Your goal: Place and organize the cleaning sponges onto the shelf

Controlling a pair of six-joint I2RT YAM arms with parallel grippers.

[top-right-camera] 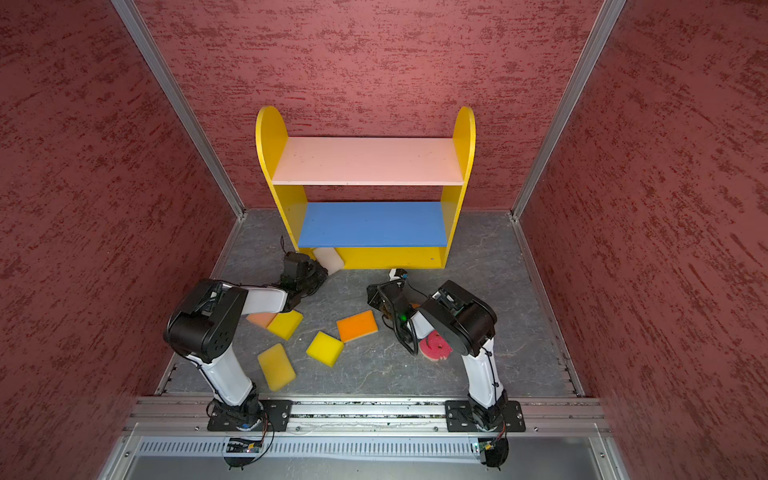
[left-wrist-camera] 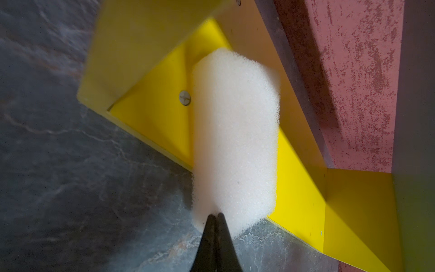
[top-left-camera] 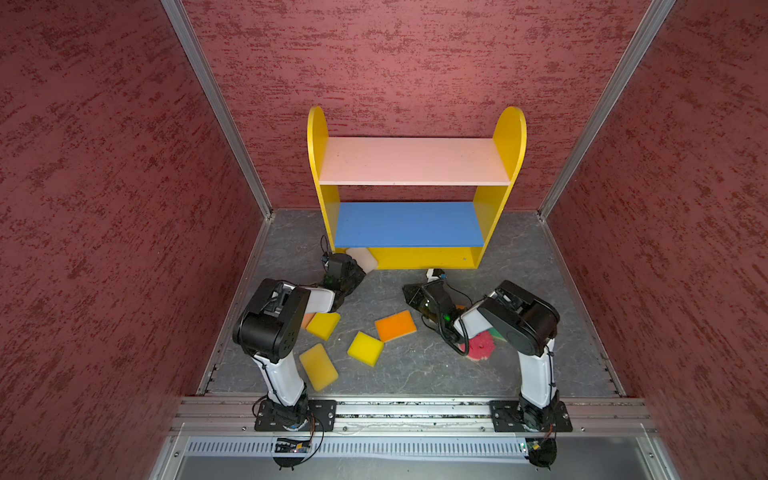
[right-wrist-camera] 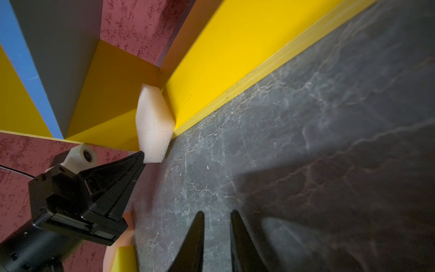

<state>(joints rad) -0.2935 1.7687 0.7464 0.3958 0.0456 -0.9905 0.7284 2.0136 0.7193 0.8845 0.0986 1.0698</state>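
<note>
The shelf stands against the back wall, its pink and blue boards bare. A cream sponge lies at the left end of the yellow bottom board, jutting over the floor. My left gripper is shut, its tips touching the sponge's near end. My right gripper hangs slightly open over bare floor before the shelf. On the floor lie three yellow sponges, an orange one, a peach one and a pink round one, the last two partly under the arms.
Red textured walls close in the grey floor on three sides. A green sliver shows beside the pink sponge under the right arm. An aluminium rail carrying both arm bases runs along the front edge.
</note>
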